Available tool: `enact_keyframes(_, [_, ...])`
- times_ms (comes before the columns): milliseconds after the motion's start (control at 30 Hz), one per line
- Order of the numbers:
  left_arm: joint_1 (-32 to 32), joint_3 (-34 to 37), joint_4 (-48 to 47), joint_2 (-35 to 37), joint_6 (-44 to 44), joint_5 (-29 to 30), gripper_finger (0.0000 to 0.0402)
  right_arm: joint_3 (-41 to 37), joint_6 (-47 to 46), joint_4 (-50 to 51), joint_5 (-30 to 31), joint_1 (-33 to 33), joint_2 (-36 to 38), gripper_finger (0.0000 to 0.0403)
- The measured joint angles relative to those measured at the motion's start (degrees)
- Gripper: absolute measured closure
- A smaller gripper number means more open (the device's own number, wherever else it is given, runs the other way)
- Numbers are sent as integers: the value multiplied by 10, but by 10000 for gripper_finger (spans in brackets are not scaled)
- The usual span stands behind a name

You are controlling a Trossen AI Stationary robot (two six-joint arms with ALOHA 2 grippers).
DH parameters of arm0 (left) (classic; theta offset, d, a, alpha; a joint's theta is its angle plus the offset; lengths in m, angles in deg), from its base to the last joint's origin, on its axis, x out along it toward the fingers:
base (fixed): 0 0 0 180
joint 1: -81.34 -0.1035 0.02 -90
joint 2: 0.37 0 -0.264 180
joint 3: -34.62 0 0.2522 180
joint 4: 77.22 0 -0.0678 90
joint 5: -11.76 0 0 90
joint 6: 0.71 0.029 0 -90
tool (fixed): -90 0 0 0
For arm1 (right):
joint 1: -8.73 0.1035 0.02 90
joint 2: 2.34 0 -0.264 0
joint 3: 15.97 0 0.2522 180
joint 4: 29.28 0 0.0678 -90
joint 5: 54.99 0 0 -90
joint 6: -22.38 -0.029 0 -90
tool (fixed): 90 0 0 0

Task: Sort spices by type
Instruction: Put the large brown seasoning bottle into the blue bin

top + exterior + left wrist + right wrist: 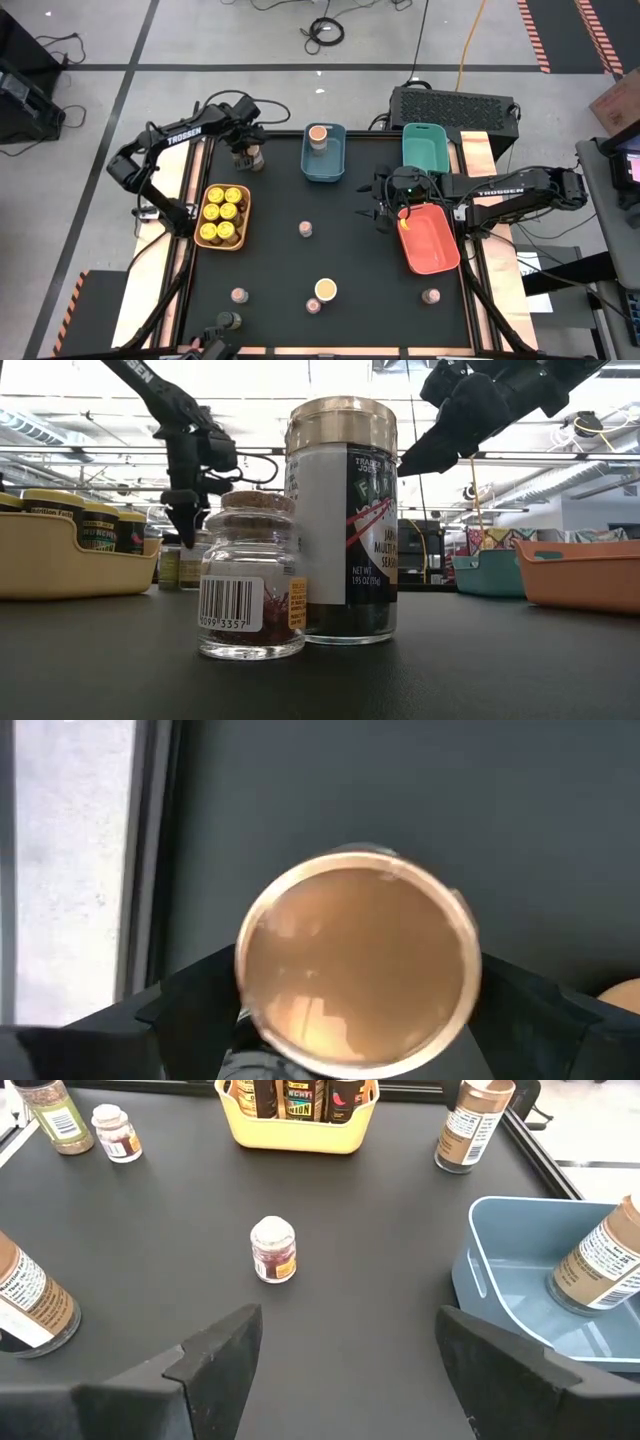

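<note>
Left gripper [247, 155], at the far left corner of the black table [370, 290], stands with its jaws spread on either side of a round tan-topped spice jar [250, 157]; in the left wrist view the jar's copper-coloured lid [358, 965] sits directly between the two dark fingers [190, 995], and contact cannot be made out. Right gripper [383, 213], jaws wide apart and empty, hangs over the right half of the table beside the orange-red rectangular plastic bin [432, 240]. Ahead of it, a tiny cork-topped glass jar [272, 1249] stands upright and alone near the table's centre, well apart from the fingers. A second tan-topped jar [318, 136] stands inside the blue rectangular bin [324, 172] at the far edge; the teal bin [426, 146] lies to its right. Yellow-lidded jars [222, 213] fill the yellow tray [243, 218] at the left. Further small jars stand scattered along the near edge.
</note>
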Motion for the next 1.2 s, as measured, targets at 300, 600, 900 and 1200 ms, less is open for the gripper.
enact_keyframes(300, [0,0,12,-4,0,-17,59,1,0,0,0,0,0,110])
enact_keyframes(600, [0,0,10,-4,0,-17,84,1,2,0,0,0,0,110])
enact_keyframes(900, [0,0,10,-4,-1,-36,110,1,2,0,0,0,0,110])
enact_keyframes(1200, [1,-14,-3,-4,-15,-78,112,1,2,0,0,0,0,110])
